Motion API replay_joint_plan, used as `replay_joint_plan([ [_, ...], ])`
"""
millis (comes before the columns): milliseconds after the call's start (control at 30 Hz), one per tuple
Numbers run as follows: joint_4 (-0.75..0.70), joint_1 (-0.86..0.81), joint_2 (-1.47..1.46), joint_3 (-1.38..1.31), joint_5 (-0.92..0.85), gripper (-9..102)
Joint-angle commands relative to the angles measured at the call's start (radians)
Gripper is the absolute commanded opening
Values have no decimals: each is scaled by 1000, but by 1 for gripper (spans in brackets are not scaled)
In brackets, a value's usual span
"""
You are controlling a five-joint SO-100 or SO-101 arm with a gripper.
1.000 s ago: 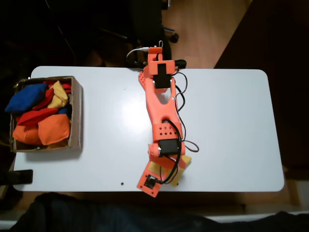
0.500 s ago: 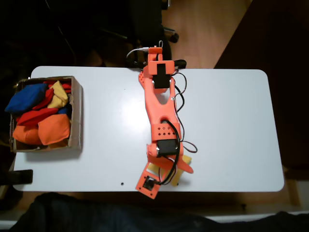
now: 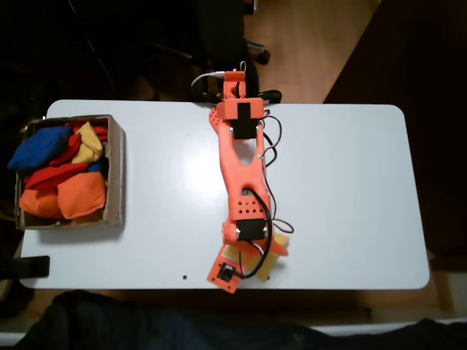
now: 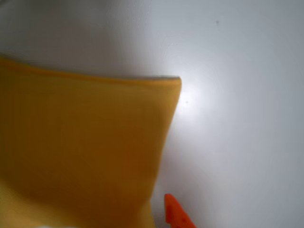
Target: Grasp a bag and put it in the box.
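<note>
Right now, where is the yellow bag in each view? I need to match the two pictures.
Fixed view: the yellow bag lies near the table's front edge, right of centre, mostly covered by the orange arm's wrist; only yellow corners peek out.
Wrist view: the bag fills the left and lower part of the picture, its top-right corner near the centre.
Shared landmark: the white tabletop, and an orange fingertip just beside the bag's right edge.

white table (image 3: 350,189), wooden floor (image 3: 314,51), dark surroundings
</note>
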State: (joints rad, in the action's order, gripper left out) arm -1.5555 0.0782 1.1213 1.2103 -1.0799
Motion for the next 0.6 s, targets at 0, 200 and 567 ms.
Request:
replay_joint_plan([
  [0, 9, -3, 3, 12, -2, 90],
  [200, 41, -6, -9, 58, -2, 90],
  [567, 144, -20, -6, 141, -3, 90],
])
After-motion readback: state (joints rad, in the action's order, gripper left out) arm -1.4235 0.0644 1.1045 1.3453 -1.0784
